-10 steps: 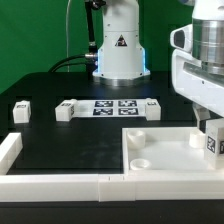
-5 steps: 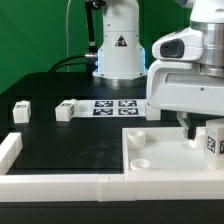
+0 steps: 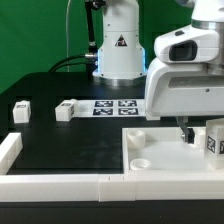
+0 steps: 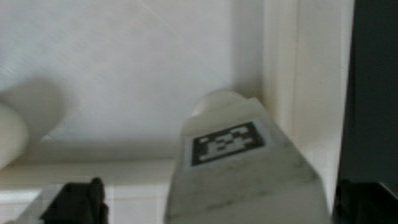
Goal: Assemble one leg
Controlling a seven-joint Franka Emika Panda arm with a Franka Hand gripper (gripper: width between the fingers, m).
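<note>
A green backdrop stands behind a black table (image 3: 60, 135), with a low white wall (image 3: 60, 184) running along its near edge. At the far middle rises the white robot base (image 3: 118, 45), and in front of it lies the marker board (image 3: 113, 106). The arm's bulky white head fills the exterior view's right, and its gripper (image 3: 187, 132) reaches down over the large white panel (image 3: 165, 155), which lies at the near right and shows a round socket (image 3: 139, 161) near its corner. Between the gripper's fingers, at the exterior view's right, a leg (image 3: 213, 138) stands on the panel, its tag facing the camera — close to the fingers, though whether they touch it cannot be told. The fingers are apart, though the head hides most of them. In the wrist view the tagged leg (image 4: 231, 160) sits close ahead, with dark fingertips (image 4: 75, 200) at the picture's edges. Three more legs lie on the table — one at the far left (image 3: 21, 110), one left of the marker board (image 3: 65, 110) and one at its right end (image 3: 151, 108).
</note>
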